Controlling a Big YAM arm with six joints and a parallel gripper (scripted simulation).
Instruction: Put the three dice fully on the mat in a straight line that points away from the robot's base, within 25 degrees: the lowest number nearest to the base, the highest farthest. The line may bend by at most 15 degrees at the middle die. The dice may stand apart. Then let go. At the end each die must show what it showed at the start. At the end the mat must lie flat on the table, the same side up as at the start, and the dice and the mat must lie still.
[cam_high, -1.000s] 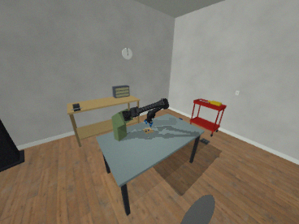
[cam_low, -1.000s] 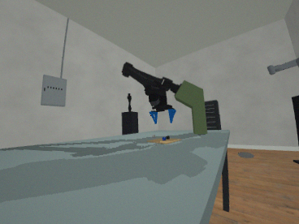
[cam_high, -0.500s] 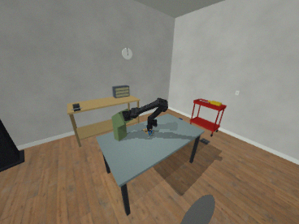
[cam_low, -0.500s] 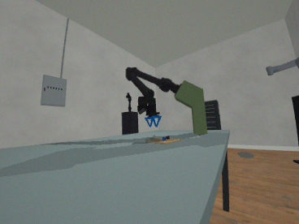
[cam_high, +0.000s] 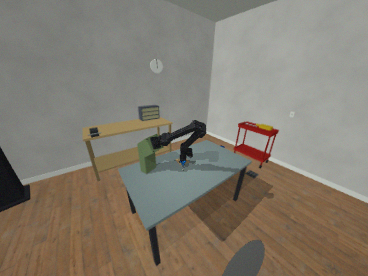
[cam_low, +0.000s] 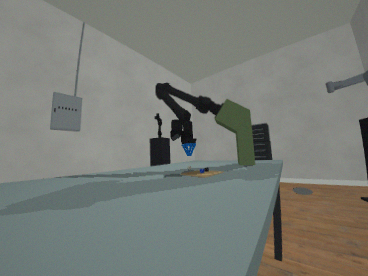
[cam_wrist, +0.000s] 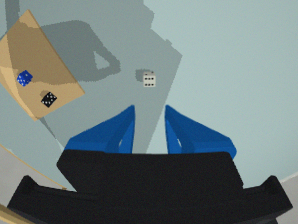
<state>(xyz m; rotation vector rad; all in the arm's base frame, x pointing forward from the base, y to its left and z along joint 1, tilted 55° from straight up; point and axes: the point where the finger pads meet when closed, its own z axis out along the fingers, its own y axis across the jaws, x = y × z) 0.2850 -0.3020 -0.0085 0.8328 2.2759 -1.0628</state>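
Observation:
In the wrist view a tan mat (cam_wrist: 36, 63) lies at the left with a blue die (cam_wrist: 24, 78) and a black die (cam_wrist: 48, 99) on it. A white die (cam_wrist: 149, 79) sits on the grey table off the mat, just ahead of my fingertips. My gripper (cam_wrist: 149, 110) hovers above the table with its blue fingers partly open and nothing between them. From the side view the gripper (cam_low: 188, 149) hangs well above the mat (cam_low: 200, 173), and the blue die (cam_low: 202, 170) shows on it. In the room view the gripper (cam_high: 183, 162) is over the far middle of the table.
The arm's green base (cam_high: 146, 156) stands at the table's back left. A wooden shelf (cam_high: 127, 131) and a red cart (cam_high: 256, 140) stand beyond the table.

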